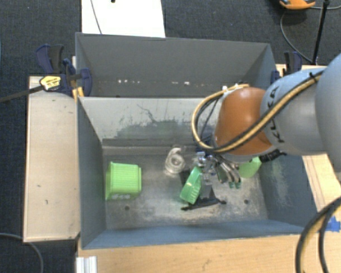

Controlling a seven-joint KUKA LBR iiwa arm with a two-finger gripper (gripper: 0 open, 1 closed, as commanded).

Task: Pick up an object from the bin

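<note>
The end effector [207, 172], spread or pressed together I cannot tell, hangs right of centre in the bin [159, 67] just over a slanted green piece [191, 187] beside a black part [203, 205], so an off-centre closing may push the piece toward the clear cup [173, 161].

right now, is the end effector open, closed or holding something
End effector: cannot be told. It is low beside the slanted green piece, and a grip on it cannot be made out.
</note>
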